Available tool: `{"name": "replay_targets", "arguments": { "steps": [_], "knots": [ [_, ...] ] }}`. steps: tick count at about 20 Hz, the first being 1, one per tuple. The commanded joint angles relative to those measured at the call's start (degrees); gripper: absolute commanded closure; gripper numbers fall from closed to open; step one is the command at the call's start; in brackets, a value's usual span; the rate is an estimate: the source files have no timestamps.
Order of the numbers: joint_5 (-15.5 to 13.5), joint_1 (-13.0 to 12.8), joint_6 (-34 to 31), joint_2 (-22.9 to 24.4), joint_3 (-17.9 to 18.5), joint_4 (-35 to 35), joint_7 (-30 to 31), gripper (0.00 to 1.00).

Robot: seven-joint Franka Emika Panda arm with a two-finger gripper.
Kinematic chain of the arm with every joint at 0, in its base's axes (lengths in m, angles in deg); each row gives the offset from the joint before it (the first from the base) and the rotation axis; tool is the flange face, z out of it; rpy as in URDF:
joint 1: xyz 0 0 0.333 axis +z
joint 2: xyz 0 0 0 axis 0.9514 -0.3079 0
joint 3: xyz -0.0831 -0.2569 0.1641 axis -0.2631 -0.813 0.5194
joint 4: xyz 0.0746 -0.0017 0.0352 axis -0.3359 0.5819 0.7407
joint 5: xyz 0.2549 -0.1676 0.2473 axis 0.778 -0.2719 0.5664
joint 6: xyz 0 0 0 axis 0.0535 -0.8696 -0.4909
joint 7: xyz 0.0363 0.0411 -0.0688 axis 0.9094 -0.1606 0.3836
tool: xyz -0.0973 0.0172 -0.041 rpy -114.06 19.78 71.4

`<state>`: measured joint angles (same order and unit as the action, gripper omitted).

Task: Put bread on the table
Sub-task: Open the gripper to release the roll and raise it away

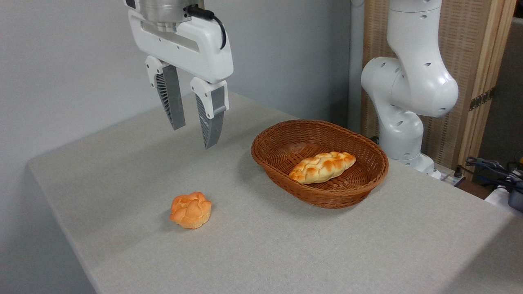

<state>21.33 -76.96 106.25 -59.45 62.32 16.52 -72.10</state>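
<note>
A robotics lab or test room. A white Franka arm (408,81) is bolted at the far right edge of a grey cloth-covered table (327,253), set against a bare grey wall (61,61). A wood-framed woven screen (470,61) fills the upper right, with loose cables (490,165) bundled at the right edge.

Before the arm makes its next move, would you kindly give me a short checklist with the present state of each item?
1. Bread rests on the table, outside the basket: ok.
2. Gripper open and holding nothing: ok.
3. Gripper raised well clear of the bread: ok.
4. Braided loaf lies inside the basket: ok.
5. Bread sits away from the table edge: ok.
6. Bread undamaged on its underside: cannot tell.
</note>
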Motion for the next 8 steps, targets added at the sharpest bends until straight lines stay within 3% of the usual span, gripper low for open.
{"name": "replay_targets", "arguments": {
  "steps": [1, 4, 8],
  "knots": [
    [0.6, 0.7, -0.9, -0.5, -0.7, -0.5, -2.5, 0.00],
    [3.3, 0.7, -0.3, -0.3, -0.7, 0.1, -5.9, 0.00],
    [3.3, 0.7, 1.3, -0.2, 0.0, 0.3, -6.0, 0.00]
  ]
}}
